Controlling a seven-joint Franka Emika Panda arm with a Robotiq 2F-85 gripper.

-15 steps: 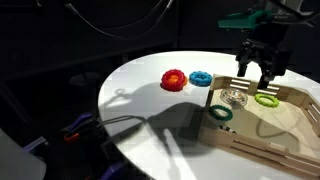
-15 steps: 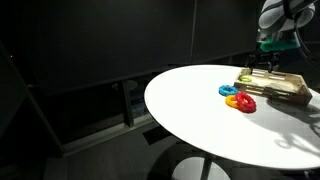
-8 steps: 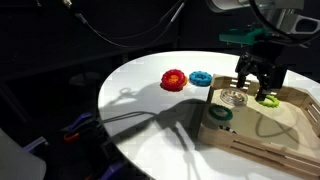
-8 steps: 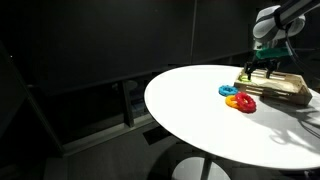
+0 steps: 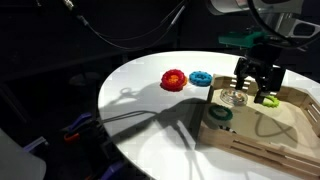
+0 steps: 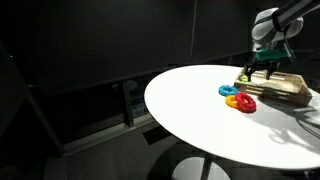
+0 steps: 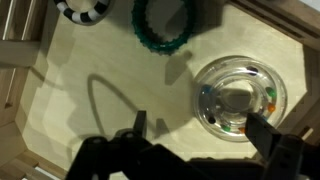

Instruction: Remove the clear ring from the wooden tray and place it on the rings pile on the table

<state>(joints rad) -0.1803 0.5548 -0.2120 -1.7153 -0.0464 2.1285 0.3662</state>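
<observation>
I am at the reach-and-align step. My gripper (image 5: 256, 90) hangs over one end of the wooden tray (image 5: 290, 135), jaws spread wide and holding nothing. The clear ring (image 5: 236, 97) lies flat on the tray floor below me, not yet lifted. In the wrist view the clear ring (image 7: 241, 95) is not squarely framed by my gripper (image 7: 200, 130). One fingertip shows over the ring's lower edge, and the other stands over bare wood, clear of the ring. How high I am above it I cannot judge from these views. The dark green ring (image 7: 163, 22) lies near the clear one but apart from it. In an exterior view the lime-green ring (image 5: 267, 99) sits just beside my fingers on the other side. The rings pile waits outside the tray on the white table (image 5: 135, 95), a red toothed ring (image 5: 174, 79) and a blue ring (image 5: 200, 77) close together. As I read it, the next move calls for a small sideways correction. That should put the ring's wall, or the whole ring, between my fingers. After that comes a straight descent and a gentle close. The plastic looks slick and thin, so a skewed pinch could flick it away or nudge a green neighbour. Once it is held, I would need to lift it clear of the tray's low wall before carrying it to the pile.
</observation>
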